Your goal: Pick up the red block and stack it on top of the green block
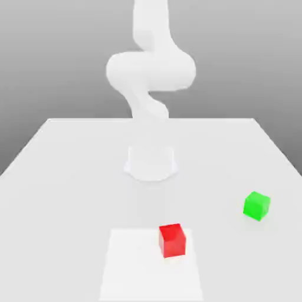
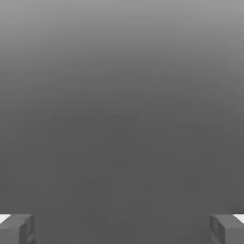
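On a white patch of table (image 1: 71,206) sits the red block (image 1: 172,240). Toward the exterior view's right lies the green block (image 1: 256,206). The gripper (image 2: 122,229) is spread wide.

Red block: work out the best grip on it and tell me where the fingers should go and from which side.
Come straight down from above onto the red block, I'd say, with the open gripper turned to match its slightly skewed faces and closing on two opposite upright sides. It is a plain cube sitting flat, its top bare and nothing beside it.
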